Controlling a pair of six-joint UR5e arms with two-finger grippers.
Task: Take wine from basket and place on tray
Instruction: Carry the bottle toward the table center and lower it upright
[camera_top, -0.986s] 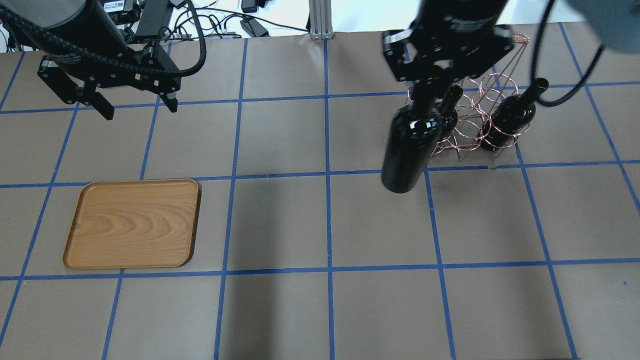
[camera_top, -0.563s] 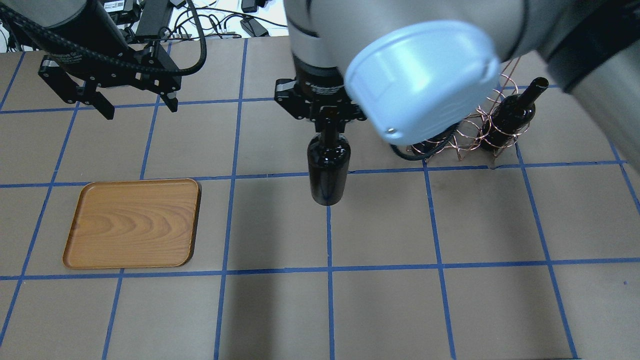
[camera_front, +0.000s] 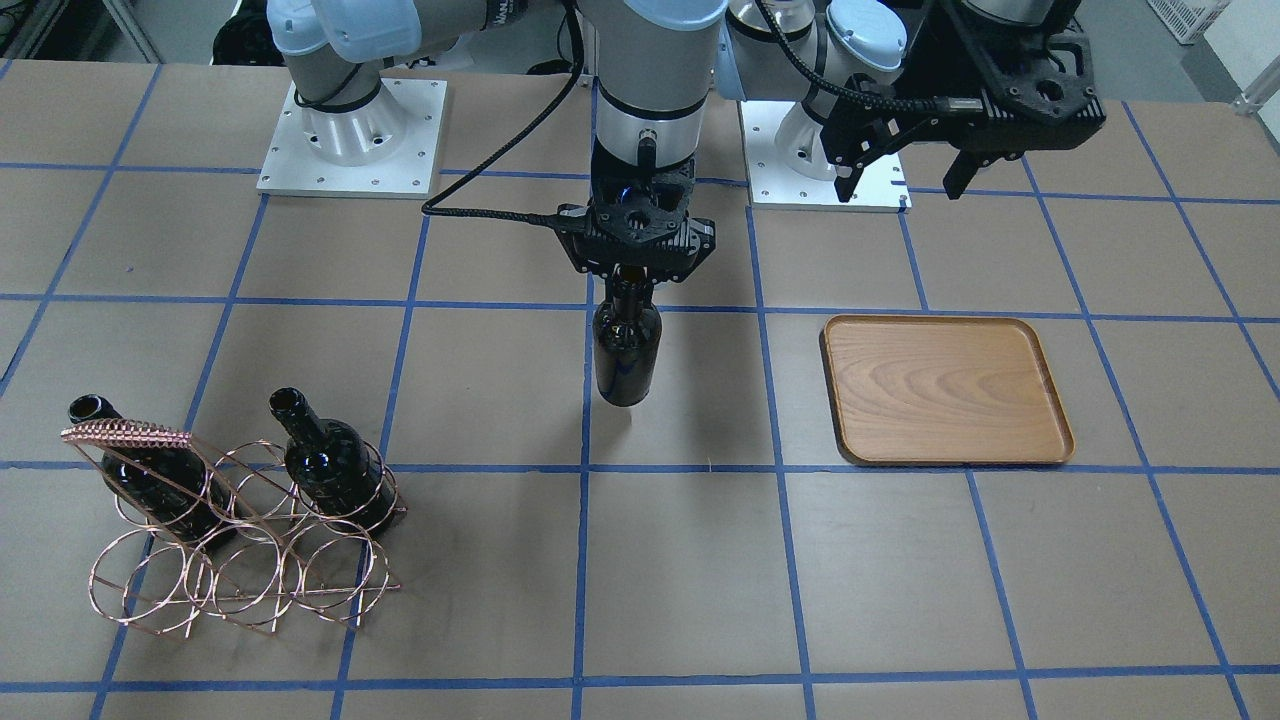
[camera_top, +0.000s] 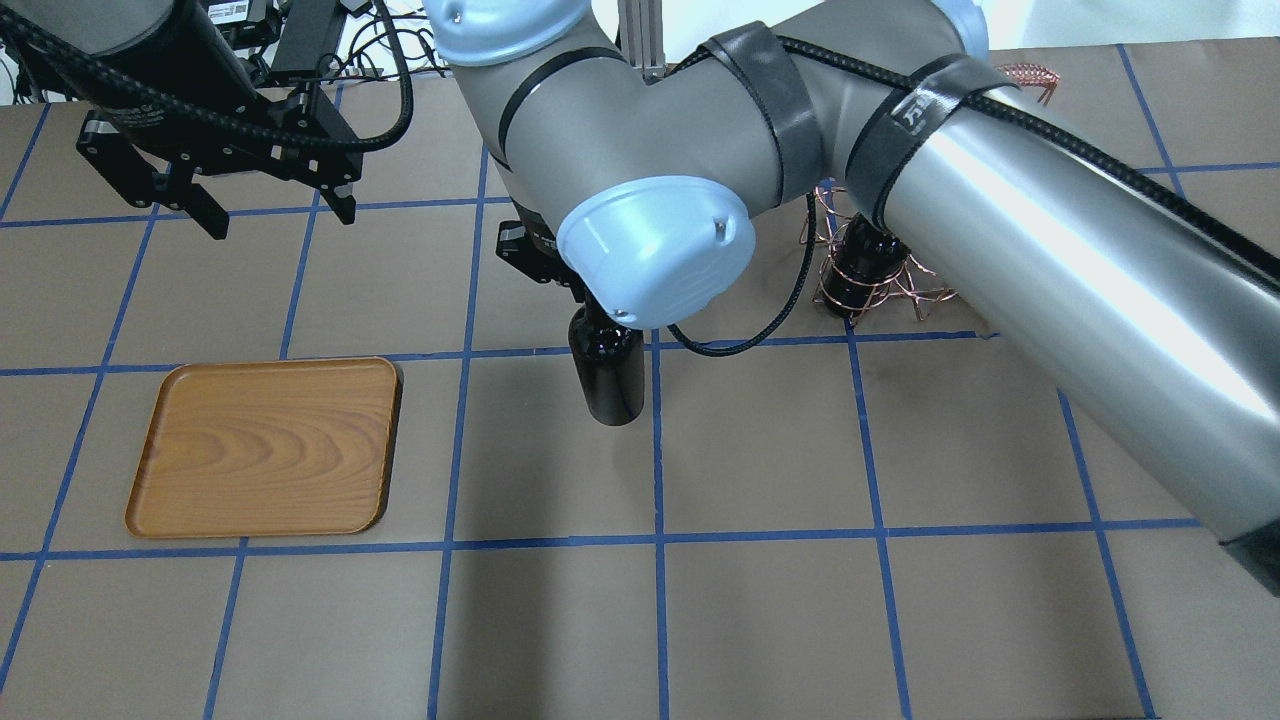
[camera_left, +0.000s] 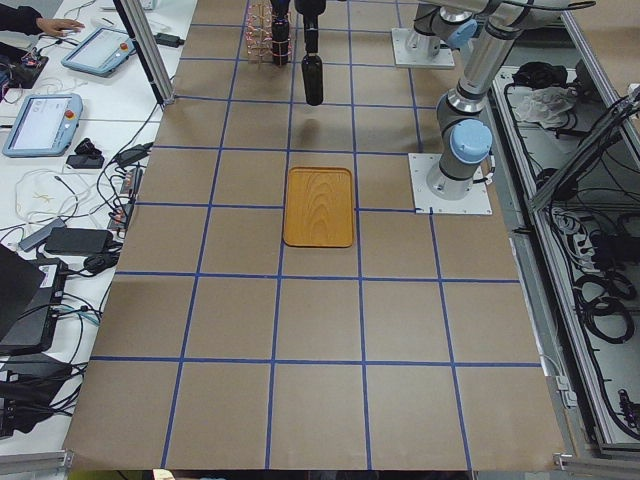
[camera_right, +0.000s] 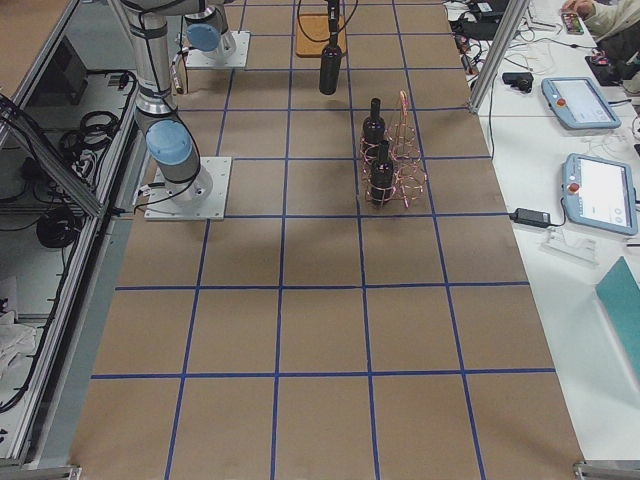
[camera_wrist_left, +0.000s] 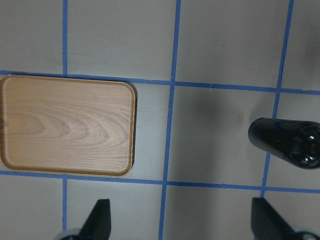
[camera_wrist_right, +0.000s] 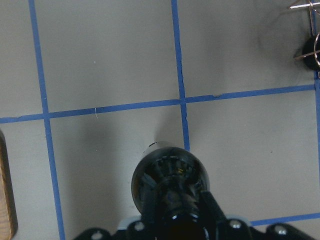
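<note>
Brown paper with a blue tape grid covers the table (camera_front: 500, 600).

Front-facing view: we see the right gripper (camera_front: 637, 268) clamped on the neck of the wine (camera_front: 627, 350). The wine hangs upright over mid-table, off the surface. From it the tray (camera_front: 945, 390) lies at 3 o'clock, well apart, and the basket (camera_front: 240, 545) sits at 8 o'clock holding two other bottles (camera_front: 330, 465). The left gripper (camera_front: 900, 178) hovers at 12 o'clock of the tray, spread wide, holding nothing.

Overhead: the right arm (camera_top: 1000, 230) covers most of the basket, and only one bottle base peeks out. Its blue joint cap (camera_top: 655, 250) hides the grasp too, so we only get the wine's lower body.

Left side view: the wine is tiny at 12 o'clock, and the gripper is cut off by the frame edge.

Right side view: much the same, and the wine blocks part of the tray.

Left wrist: tray at 9 o'clock, wine at 3 o'clock and partly cut off, fingertips (camera_wrist_left: 98, 220) apart at 6 o'clock.

Right wrist: we look straight down the wine, its neck pinched at 6 o'clock. The tray is just a sliver at 8 o'clock.
</note>
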